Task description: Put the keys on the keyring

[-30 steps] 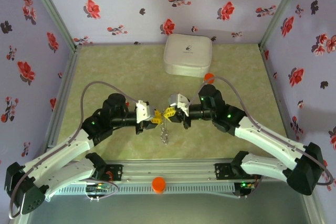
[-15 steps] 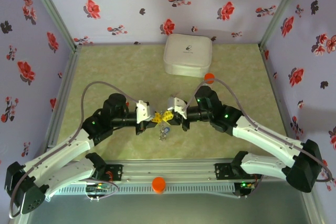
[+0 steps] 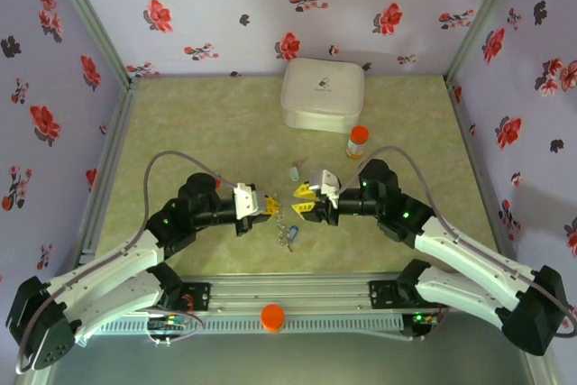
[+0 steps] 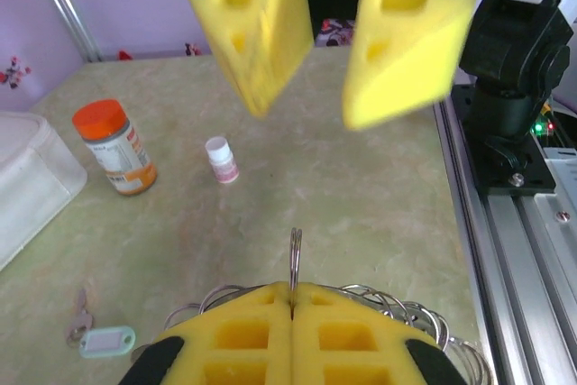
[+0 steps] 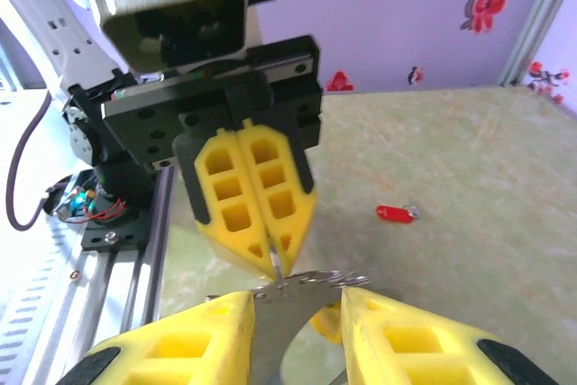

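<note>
Left wrist: left fingers (image 4: pixel 243 340) clamp keyring (image 4: pixel 295 259) edge; right fingers (image 4: pixel 257 24) parted, seemingly empty, standing clear.

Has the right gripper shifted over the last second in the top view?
Yes. The right gripper has drawn back rightward.

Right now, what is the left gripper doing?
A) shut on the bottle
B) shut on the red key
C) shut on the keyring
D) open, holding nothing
C: the left gripper has its yellow pads pressed together, with the thin keyring pinched edge-on between them.
</note>
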### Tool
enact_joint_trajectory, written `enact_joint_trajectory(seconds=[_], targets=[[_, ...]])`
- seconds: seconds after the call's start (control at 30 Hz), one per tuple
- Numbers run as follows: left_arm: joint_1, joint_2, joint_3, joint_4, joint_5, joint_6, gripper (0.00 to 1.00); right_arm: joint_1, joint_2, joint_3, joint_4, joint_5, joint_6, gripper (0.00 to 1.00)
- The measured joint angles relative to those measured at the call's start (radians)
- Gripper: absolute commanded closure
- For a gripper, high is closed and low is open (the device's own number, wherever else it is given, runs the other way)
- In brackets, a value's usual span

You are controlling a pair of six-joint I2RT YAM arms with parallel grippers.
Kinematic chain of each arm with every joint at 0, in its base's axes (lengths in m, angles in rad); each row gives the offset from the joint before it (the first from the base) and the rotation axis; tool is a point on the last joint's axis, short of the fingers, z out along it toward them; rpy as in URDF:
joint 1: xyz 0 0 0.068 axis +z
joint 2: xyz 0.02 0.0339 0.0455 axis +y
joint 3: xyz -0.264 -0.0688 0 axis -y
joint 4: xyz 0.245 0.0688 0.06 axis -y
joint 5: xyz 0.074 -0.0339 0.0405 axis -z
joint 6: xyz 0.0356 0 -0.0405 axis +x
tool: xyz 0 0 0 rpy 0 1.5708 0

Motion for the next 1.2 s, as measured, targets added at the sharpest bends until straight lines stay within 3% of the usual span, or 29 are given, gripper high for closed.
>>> enact_joint_trajectory(seconds=[0.5, 0.8, 0.9, 0.97, 1.07, 1.2], targets=[[-0.038, 0.029, -0.055, 0.195, 0.035, -0.045, 1.00, 0.045, 0.038, -0.021, 0.066, 0.027, 0.006, 0.74], [-0.039, 0.029, -0.056, 0.220, 0.042, -0.049, 1.00, 0.058, 0.038, -0.021, 0.064, 0.029, -0.005, 1.00], [-0.039, 0.029, -0.058, 0.220, 0.037, -0.048, 0.75, 0.059, 0.040, -0.019, 0.059, 0.027, -0.010, 1.00], [-0.042, 0.027, -0.058, 0.220, 0.024, -0.045, 0.72, 0.063, 0.047, -0.011, 0.032, 0.026, -0.014, 1.00], [-0.045, 0.008, -0.045, 0.147, -0.005, -0.005, 0.74, 0.065, 0.065, 0.025, -0.052, 0.031, -0.039, 1.00], [-0.048, 0.001, 0.034, -0.068, -0.057, 0.083, 0.76, 0.078, 0.103, 0.140, -0.222, 0.061, -0.111, 1.00]])
